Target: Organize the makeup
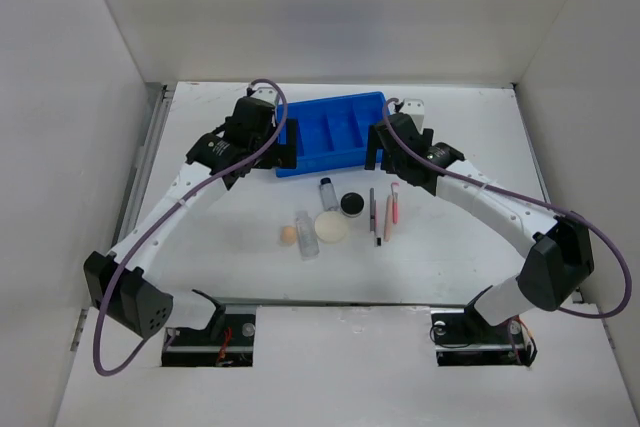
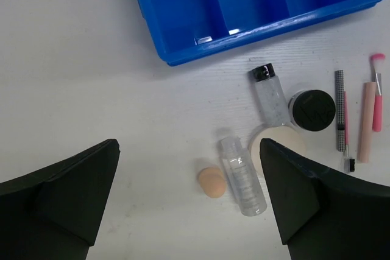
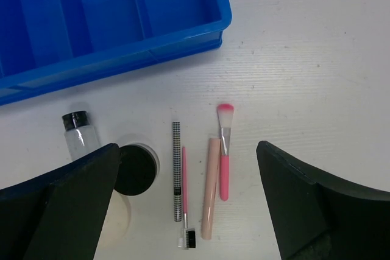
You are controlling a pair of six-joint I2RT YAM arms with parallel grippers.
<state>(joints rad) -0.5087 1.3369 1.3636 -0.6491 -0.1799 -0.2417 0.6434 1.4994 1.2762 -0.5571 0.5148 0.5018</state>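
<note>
Because the makeup [image 1: 331, 226] lies loose mid-frame below the blue tray [image 1: 345, 133], sorting seems unstarted. Left gripper [image 1: 288, 147] and right gripper [image 1: 377, 150] hover released, empty.

All the makeup lies flat in front of the blue tray [image 2: 262, 33]. Nearest it is a black-capped clear bottle [image 2: 268, 92] on its side, with the round black jar [image 2: 312, 110] just beside. Farther out: cream puff [image 2: 277, 144], second clear bottle [image 2: 242, 178], tan egg sponge [image 2: 211, 182] (slightly apart). Below the tray's right end, checkered pencil [image 3: 177, 172], thin pink pencil [image 3: 184, 178], peach stick [image 3: 210, 187] and pink brush [image 3: 224, 150] lie roughly parallel.
</note>
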